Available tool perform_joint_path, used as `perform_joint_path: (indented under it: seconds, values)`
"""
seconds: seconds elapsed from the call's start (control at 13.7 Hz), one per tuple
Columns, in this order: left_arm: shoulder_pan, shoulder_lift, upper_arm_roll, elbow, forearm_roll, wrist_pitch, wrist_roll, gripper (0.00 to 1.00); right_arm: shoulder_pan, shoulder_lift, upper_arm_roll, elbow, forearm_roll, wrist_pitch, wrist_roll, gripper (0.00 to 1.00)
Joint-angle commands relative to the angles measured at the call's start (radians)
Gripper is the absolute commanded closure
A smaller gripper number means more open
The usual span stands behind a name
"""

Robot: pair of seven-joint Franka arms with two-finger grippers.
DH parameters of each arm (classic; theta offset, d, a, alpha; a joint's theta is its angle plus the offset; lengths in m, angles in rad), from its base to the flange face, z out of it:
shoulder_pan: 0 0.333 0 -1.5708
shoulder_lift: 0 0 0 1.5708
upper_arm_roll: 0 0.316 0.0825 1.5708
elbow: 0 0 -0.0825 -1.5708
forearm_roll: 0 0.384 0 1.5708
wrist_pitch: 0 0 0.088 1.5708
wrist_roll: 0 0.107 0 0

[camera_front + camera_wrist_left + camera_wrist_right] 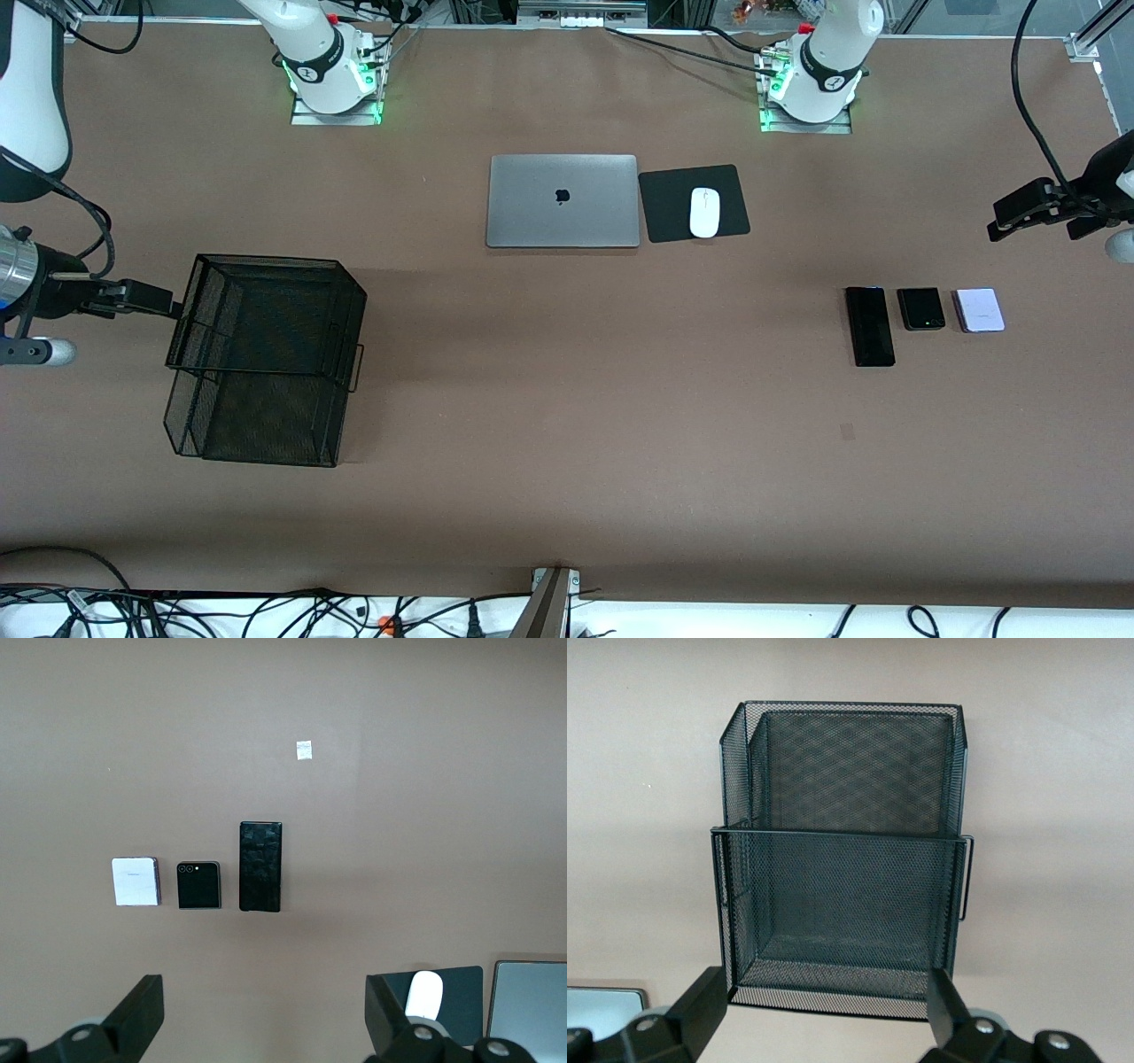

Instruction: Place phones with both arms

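Phones are lying in a row on the brown table toward the left arm's end: a long black slab phone, a small squarish black phone just beside it, and a small squarish pale lavender-white phone beside that one, nearest the table's edge. All three are lying flat, close together but apart from one another.

The left gripper is hanging in the air over the table's left-arm end, above bare table near the phones, with its black fingers spreading wide and holding nothing. The right gripper is hovering beside the upper edge of a black wire-mesh basket with two stepped compartments, which is standing at the right arm's end of the table; its fingers are also standing wide apart and empty.

A closed silver laptop is resting between the two arm bases, and a white computer mouse is sitting on a black mouse pad just beside it. A small pale paper scrap is lying on the table nearer to the front camera than the phones.
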Motion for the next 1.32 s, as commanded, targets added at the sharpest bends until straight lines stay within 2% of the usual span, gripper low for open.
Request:
perform_joint_path:
  seconds: [0.0,0.07,1.24]
  values:
    - [0.004,-0.010,0.006,0.003,-0.024,-0.010,0.020,0.00,-0.005,-0.011,0.004,0.009,-0.065,-0.031,-0.002,0.00]
    - [0.004,-0.010,0.006,0.003,-0.024,-0.010,0.020,0.00,-0.005,-0.011,0.006,0.019,-0.084,-0.050,-0.002,0.00]
    - [0.007,-0.012,0.005,-0.011,-0.024,-0.043,0.021,0.00,-0.005,-0.014,0.006,0.024,-0.077,-0.056,0.007,0.00]
